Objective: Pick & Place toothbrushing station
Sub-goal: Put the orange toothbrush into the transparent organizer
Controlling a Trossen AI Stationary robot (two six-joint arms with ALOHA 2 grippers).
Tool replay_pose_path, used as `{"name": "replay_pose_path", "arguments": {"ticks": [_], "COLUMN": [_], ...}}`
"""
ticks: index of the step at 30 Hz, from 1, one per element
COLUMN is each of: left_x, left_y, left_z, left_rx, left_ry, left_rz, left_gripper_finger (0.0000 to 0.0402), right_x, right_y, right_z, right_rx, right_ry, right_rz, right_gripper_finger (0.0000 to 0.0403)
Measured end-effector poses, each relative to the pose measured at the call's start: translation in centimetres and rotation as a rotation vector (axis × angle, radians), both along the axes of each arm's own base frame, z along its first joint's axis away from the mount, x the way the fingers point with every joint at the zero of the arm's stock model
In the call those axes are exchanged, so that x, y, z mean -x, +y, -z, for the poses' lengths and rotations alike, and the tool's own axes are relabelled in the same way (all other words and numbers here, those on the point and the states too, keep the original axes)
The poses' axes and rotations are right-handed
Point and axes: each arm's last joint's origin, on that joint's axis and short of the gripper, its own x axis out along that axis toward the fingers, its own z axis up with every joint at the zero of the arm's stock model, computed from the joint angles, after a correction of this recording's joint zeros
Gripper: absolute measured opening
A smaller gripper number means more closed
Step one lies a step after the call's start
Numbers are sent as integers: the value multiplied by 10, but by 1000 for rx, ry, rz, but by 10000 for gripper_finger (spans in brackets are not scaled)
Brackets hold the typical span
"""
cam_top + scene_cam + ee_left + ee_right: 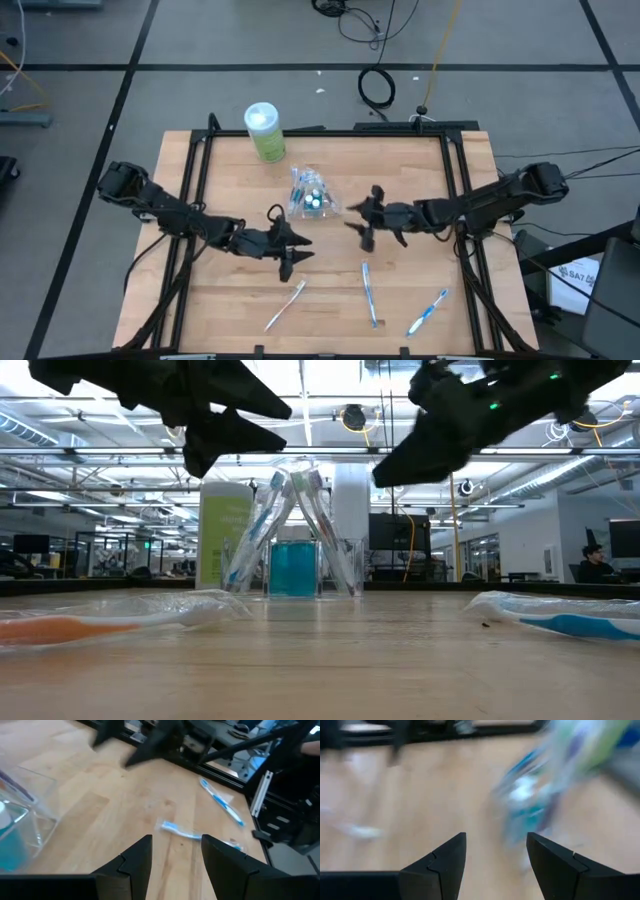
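A clear holder (308, 194) with several toothbrushes and small blue bottles stands upright on its base at the table's middle; it also shows in the low view (293, 550). Three wrapped toothbrushes lie flat near the front edge: an orange one (285, 305), a blue one (369, 293) and another blue one (428, 312). My left gripper (283, 248) is open and empty, above the table just near-left of the holder. My right gripper (363, 222) is open and empty, above the table to the holder's right. The left wrist view (175, 842) shows both blue toothbrushes beyond its fingers.
A green and white bottle (265, 131) stands at the table's far left, behind the holder. A black frame (330, 132) runs along the table's far and side edges. Bare wood lies between the holder and the toothbrushes.
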Motion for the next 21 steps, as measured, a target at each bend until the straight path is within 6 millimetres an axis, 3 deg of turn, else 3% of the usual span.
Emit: {"name": "replay_pose_path", "arguments": {"ticks": [4,7,21], "left_x": [2,2,7], "left_y": [-4,-5,-24], "left_z": [1,1,-2], "left_rx": [-5,-2,150], "left_ry": [8,7,36], "left_rz": [17,19,113], "left_gripper_finger": [177,177,177], "right_x": [11,16,38], "right_y": [17,32,68], "right_z": [1,5,23], "right_rx": [-269,-375,-384], "right_ry": [71,140,264], "right_rz": [-89,-161,-218], "right_gripper_finger": [201,201,201]}}
